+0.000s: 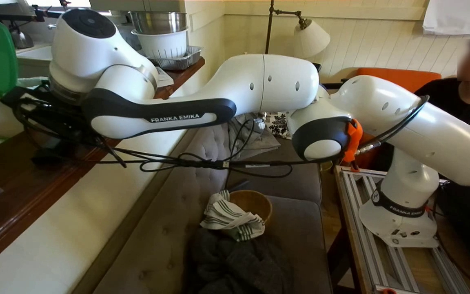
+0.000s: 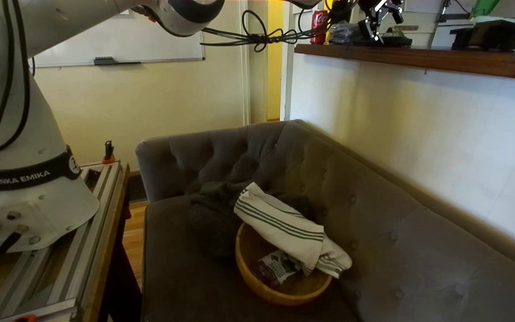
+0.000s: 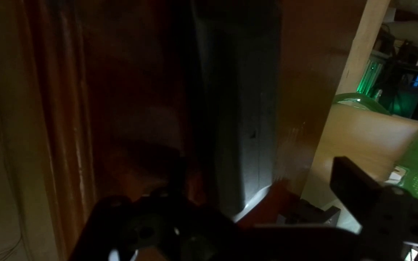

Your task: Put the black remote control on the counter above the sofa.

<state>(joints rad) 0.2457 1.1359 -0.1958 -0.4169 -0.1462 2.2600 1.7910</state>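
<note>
Matte-black, elongated plastic remote control [image 3: 250, 116] lies on the glossy reddish-brown wooden bench [image 3: 310, 72], its long axis running away from the black end effector [image 3: 259, 164], whose fingers stand wide apart, left and right of it, holding nothing; straight retreat should clear it.

The black remote control [image 3: 245, 112] lies on the counter [image 3: 132, 116], the tool [image 3: 260, 172] spread wide.
</note>
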